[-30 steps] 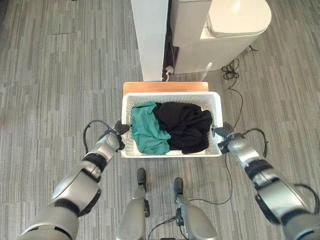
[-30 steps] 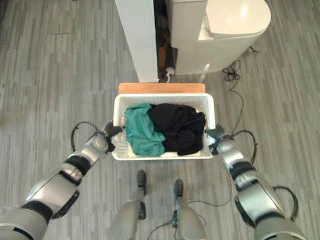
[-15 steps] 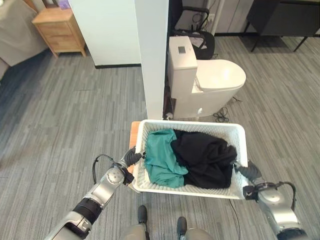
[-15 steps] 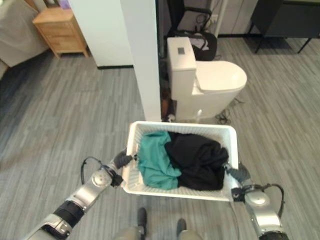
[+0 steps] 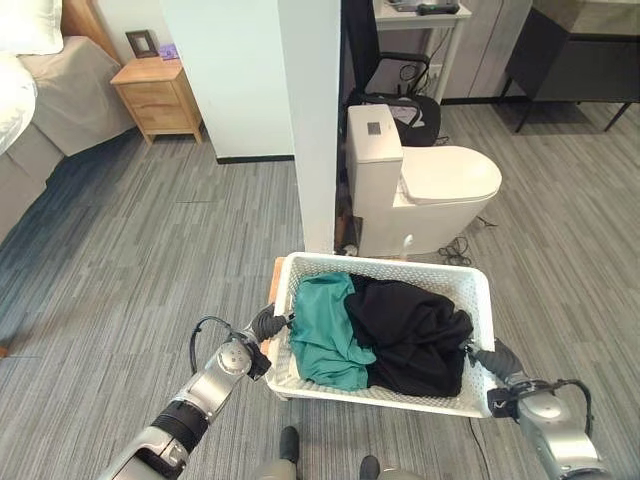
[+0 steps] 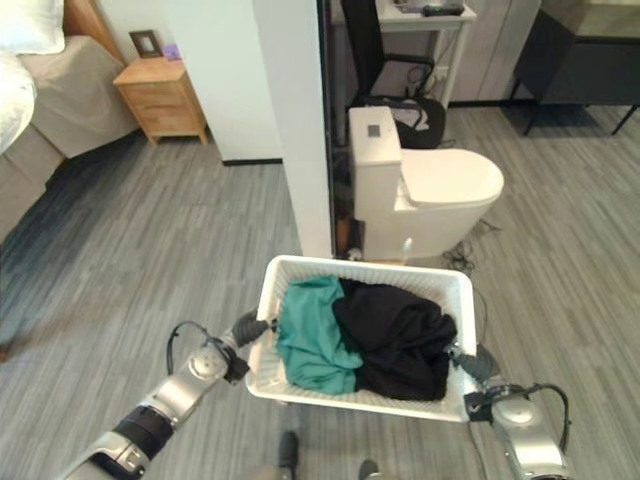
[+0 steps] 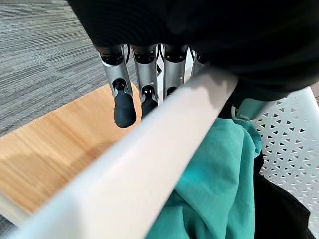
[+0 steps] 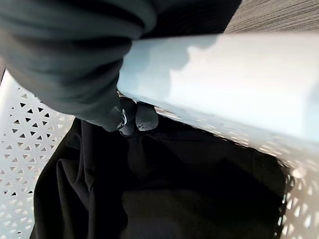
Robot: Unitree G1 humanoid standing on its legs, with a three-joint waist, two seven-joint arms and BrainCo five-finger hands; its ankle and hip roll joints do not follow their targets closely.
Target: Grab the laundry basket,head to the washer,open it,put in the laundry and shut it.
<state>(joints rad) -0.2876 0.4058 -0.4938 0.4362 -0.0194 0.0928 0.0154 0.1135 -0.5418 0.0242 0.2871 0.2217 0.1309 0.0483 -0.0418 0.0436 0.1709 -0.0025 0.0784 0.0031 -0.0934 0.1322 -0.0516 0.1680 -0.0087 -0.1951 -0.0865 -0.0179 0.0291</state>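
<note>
A white perforated laundry basket (image 5: 386,264) hangs between my two hands, tilted a little down toward the right. Inside lie a teal garment (image 5: 325,338) on the left and a black garment (image 5: 415,335) on the right. My left hand (image 5: 264,325) grips the left rim; its fingers (image 7: 124,106) hook under the white rim (image 7: 164,144), beside the teal garment (image 7: 214,184). My right hand (image 5: 498,361) holds the right rim (image 8: 224,84). Its fingertips (image 8: 140,117) curl inside over the black garment (image 8: 149,194).
A wooden stand (image 5: 276,272) peeks out under the basket's left corner. Just beyond are a white pillar (image 5: 310,120) and a toilet (image 5: 430,185). Farther off: a nightstand (image 5: 155,95), a bed (image 5: 30,120), an office chair (image 5: 400,90), and a dark cabinet (image 5: 580,50).
The basket has come up off the wooden stand in both hands. The camera has risen and tipped up, so the room beyond now shows.
</note>
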